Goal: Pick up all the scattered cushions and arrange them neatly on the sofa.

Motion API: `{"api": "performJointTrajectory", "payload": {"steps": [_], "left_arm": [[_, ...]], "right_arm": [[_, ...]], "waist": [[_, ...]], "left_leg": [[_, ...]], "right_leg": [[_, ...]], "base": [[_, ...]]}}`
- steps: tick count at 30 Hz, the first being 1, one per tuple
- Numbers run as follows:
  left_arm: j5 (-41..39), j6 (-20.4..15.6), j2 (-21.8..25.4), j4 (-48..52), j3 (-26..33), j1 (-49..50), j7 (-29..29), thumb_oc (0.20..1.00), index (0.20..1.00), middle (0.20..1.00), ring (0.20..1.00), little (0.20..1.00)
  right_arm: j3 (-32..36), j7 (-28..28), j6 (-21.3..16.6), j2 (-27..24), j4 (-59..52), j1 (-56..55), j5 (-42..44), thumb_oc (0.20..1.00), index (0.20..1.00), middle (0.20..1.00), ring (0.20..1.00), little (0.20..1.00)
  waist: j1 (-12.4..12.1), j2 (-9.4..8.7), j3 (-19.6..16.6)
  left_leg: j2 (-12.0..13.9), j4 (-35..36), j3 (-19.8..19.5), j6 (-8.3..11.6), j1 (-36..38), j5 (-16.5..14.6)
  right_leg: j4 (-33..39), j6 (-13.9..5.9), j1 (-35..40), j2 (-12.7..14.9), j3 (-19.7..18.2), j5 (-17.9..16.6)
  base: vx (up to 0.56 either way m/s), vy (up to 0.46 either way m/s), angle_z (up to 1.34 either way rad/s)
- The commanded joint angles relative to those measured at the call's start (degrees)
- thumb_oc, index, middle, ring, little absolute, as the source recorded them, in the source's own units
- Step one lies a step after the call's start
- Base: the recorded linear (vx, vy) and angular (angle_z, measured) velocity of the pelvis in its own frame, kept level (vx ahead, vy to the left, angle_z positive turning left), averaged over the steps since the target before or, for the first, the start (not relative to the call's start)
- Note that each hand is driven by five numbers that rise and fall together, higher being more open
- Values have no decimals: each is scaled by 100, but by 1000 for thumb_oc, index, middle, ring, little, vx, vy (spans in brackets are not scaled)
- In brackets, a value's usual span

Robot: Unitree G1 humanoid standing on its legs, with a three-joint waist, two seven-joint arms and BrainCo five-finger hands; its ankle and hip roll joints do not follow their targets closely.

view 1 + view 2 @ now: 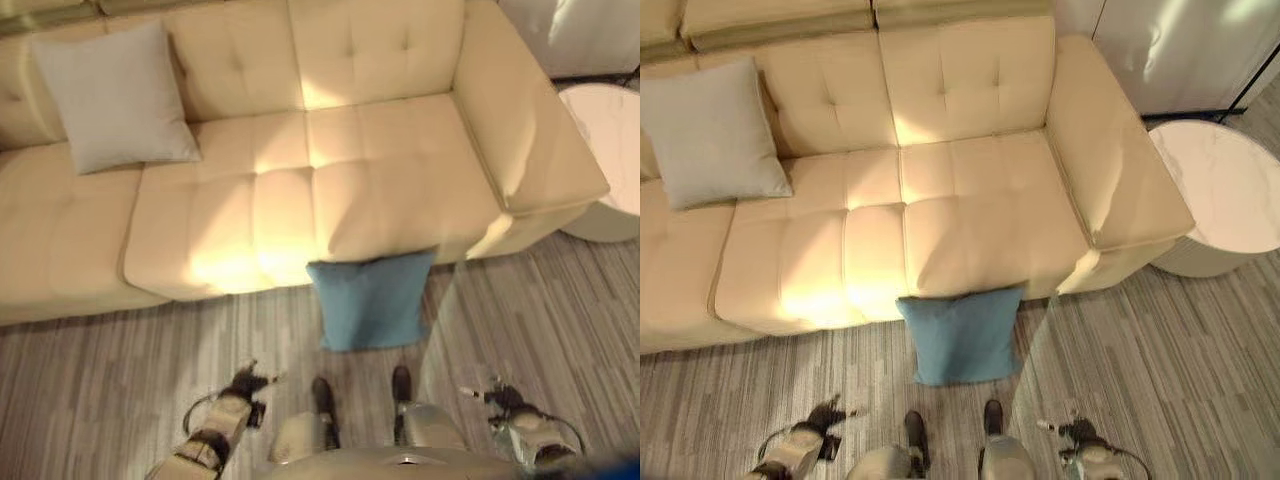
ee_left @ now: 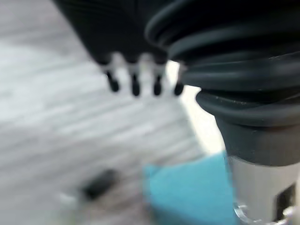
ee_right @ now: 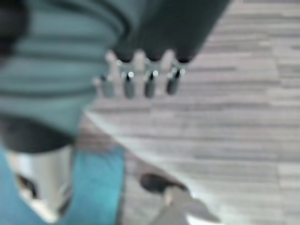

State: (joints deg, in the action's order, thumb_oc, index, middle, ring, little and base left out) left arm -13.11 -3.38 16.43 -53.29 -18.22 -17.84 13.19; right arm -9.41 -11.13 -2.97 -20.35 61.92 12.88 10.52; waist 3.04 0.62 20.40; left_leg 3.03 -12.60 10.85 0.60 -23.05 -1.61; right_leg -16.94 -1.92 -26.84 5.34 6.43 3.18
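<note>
Both robot hands (image 1: pixel 243 385) (image 1: pixel 503 398) low, empty

I see open floor (image 1: pixel 1160 350) at 3 o'clock of the blue cushion (image 1: pixel 962 335); sofa (image 1: pixel 940 220) blocks 12, table (image 1: pixel 1220 200) at 2.

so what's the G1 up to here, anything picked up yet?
Nothing picked up yet. The robot stands facing the sofa, with a blue cushion on the floor in front of it, leaning against the sofa's front edge. A grey cushion already sits upright against the backrest at the sofa's left end. The left hand and the right hand hang low at its sides, fingers relaxed and holding nothing. A round white table stands beside the sofa's right arm.
</note>
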Motion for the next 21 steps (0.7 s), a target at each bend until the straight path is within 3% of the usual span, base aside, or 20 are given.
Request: {"api": "performJointTrajectory", "payload": {"steps": [1, 4, 7, 11, 21], "left_arm": [[-600, -318, 6, -249, 99, -325, 543, 1000, 1000, 1000, 1000, 1000], [-983, -488, 37, -144, 59, -830, 753, 1000, 1000, 1000, 1000, 1000], [-1272, -653, 57, 61, 2, -1275, 914, 1000, 1000, 1000, 1000, 1000], [-1229, -658, 110, 26, -125, -1754, 1085, 1000, 1000, 1000, 1000, 1000], [-1437, -586, 506, -305, -61, -3060, 1571, 1000, 1000, 1000, 1000, 1000]], "right_arm": [[-93, -499, -286, -218, -379, 122, 387, 1000, 1000, 1000, 1000, 1000], [-155, -783, -422, -400, -865, 551, 451, 1000, 1000, 1000, 1000, 1000], [-196, -1056, -598, -506, -1147, 990, 561, 1000, 1000, 1000, 1000, 1000], [-365, -1291, -765, -575, -1319, 1569, 554, 1000, 1000, 1000, 1000, 1000], [-796, -1734, -877, -944, -1393, 3141, 552, 1000, 1000, 1000, 1000, 1000]], "waist": [[132, -53, -60], [218, -34, 17], [271, 7, 53], [300, 63, 62], [327, 68, 160]], "left_leg": [[-62, 190, -131, 312, -321, 456], [64, -230, -115, 320, -1208, 445], [213, -780, -164, 396, -1979, 237], [360, -1335, -190, 387, -2912, 139], [379, -2183, -252, 325, -4501, -35]], "right_leg": [[-179, -516, -426, 106, -229, -348], [-628, -498, -1360, 184, -313, -357], [-1164, -503, -2120, 239, -442, -156], [-1679, -459, -3055, 232, -628, -97], [-2447, -456, -4610, 189, -828, -15]], "base": [[-153, -36, 14], [-96, -28, -4], [-30, -31, -6], [-24, -29, -6], [4, -24, -3]]}}
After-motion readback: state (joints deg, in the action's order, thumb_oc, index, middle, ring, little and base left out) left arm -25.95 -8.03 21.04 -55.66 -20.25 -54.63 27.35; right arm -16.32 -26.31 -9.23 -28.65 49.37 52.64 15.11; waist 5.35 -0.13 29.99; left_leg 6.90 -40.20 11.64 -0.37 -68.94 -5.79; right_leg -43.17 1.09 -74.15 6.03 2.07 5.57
